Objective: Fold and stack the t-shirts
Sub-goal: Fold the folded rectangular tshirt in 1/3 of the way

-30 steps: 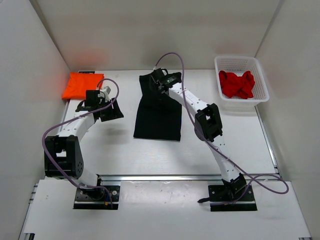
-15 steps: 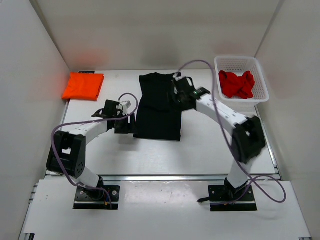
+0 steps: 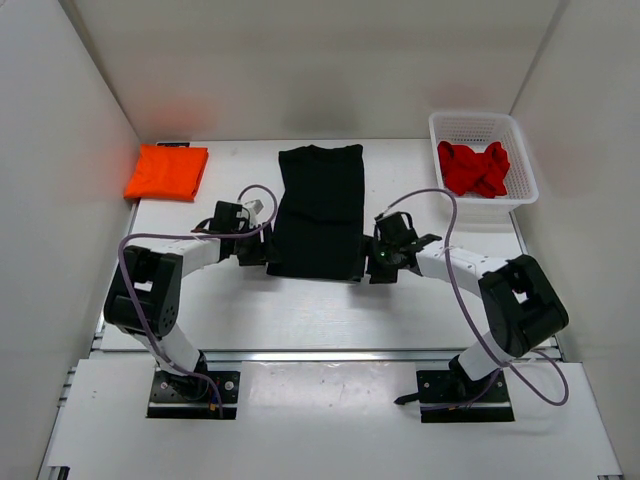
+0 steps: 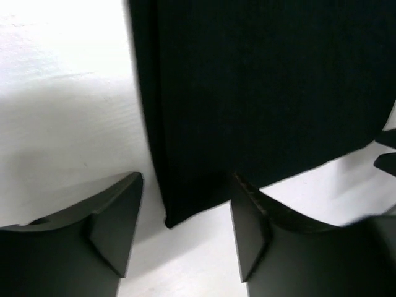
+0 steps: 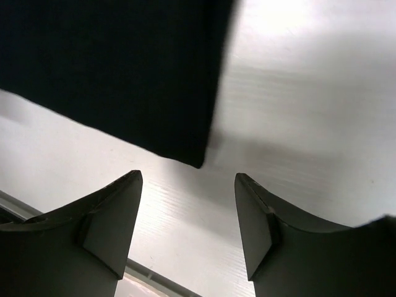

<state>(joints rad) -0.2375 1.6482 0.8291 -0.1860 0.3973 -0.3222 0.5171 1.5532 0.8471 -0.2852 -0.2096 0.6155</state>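
The black t-shirt (image 3: 320, 208) lies flat in a long folded strip at the table's middle. My left gripper (image 3: 256, 252) stands open at its near left corner (image 4: 170, 218), the corner just between the fingers. My right gripper (image 3: 374, 262) stands open at the near right corner (image 5: 197, 162), fingers apart and not touching the cloth. The orange t-shirt (image 3: 166, 171) lies folded at the far left. The red t-shirt (image 3: 473, 168) sits crumpled in the white basket (image 3: 520, 150).
White side walls close in the table left and right. A metal rail (image 3: 330, 354) runs along the near edge ahead of both arm bases. Purple cables (image 3: 450, 262) loop off each arm.
The right gripper let go at the shirt's far end and swung down to the near right corner. The left gripper moved from near the orange shirt to the near left corner.
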